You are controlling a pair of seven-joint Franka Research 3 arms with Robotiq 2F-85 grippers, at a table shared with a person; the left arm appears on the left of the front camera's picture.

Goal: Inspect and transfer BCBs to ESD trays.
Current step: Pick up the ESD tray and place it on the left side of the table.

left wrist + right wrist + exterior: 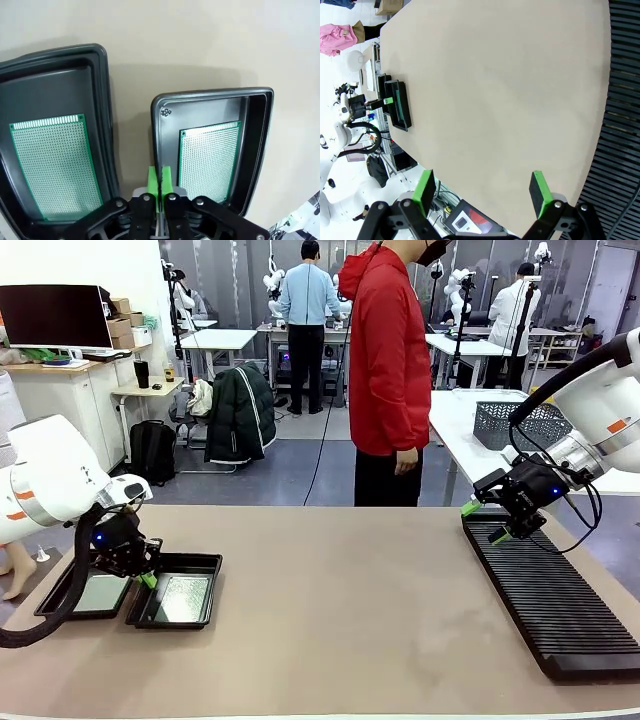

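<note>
Two black ESD trays (205, 565) (56, 598) lie side by side at the table's left. Each holds one green BCB flat on its floor, seen in the left wrist view (207, 157) (52, 162). My left gripper (148, 579) is down at the left wall of the right-hand tray, its green pads (159, 181) closed on the thin rim. My right gripper (484, 522) hangs open above the far end of the black slotted rack (555, 605), empty, its fingers (426, 186) spread wide in the right wrist view.
A person in a red hooded top (388, 370) stands at the far edge of the table. A grey mesh basket (518, 425) sits on a white table behind the right arm. The brown tabletop (340, 610) between trays and rack is bare.
</note>
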